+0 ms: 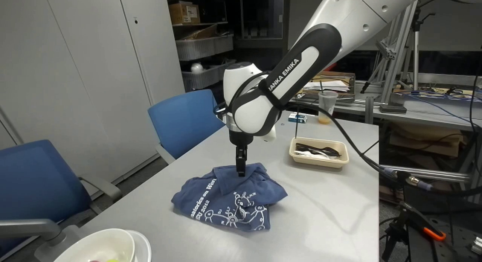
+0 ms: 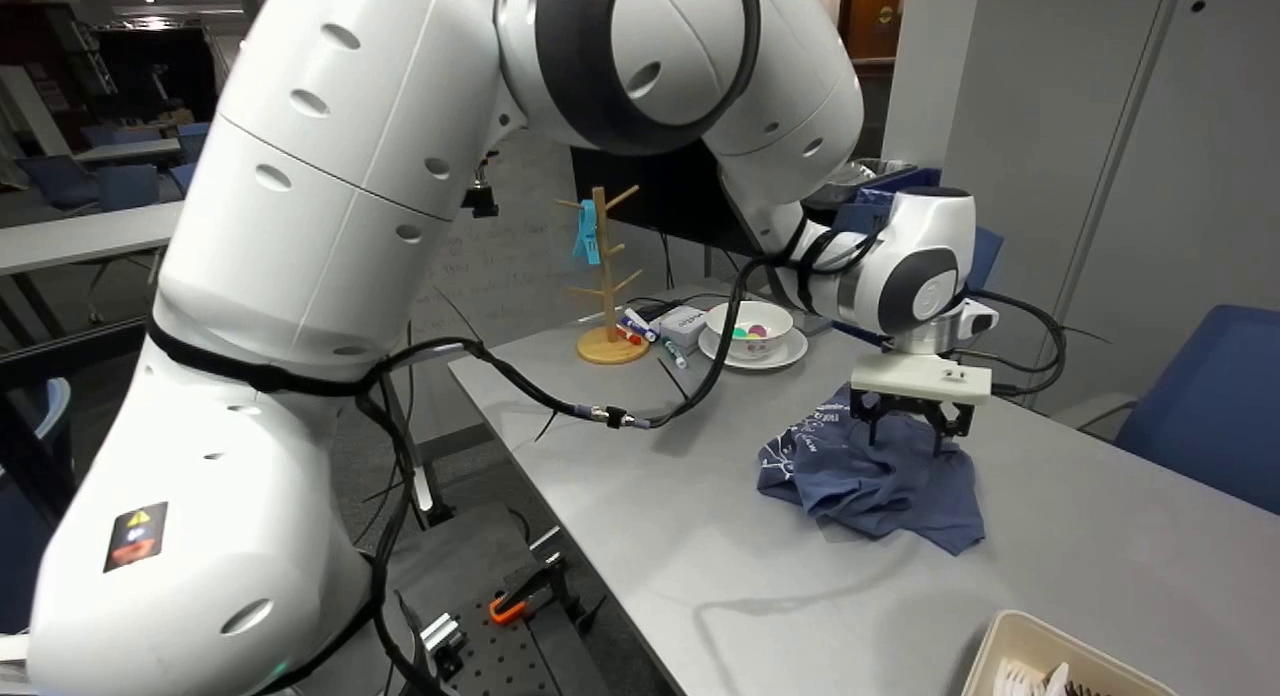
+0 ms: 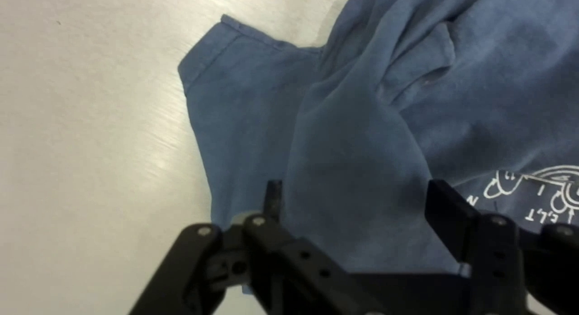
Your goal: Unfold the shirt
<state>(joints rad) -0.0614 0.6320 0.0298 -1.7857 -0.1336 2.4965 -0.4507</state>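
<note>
Navy T-shirt, folded over on desk, toward edge by blue chairs. Claw: spread, nothing gripped, astride flap. Risk: pinching 2 layers could drag whole bundle.

Arched high with a white-and-black arm, bent at the elbow, slanted down along the forearm, angled at the wrist, pointing the gripper straight down, holding black fingers well apart in the wrist view
</note>
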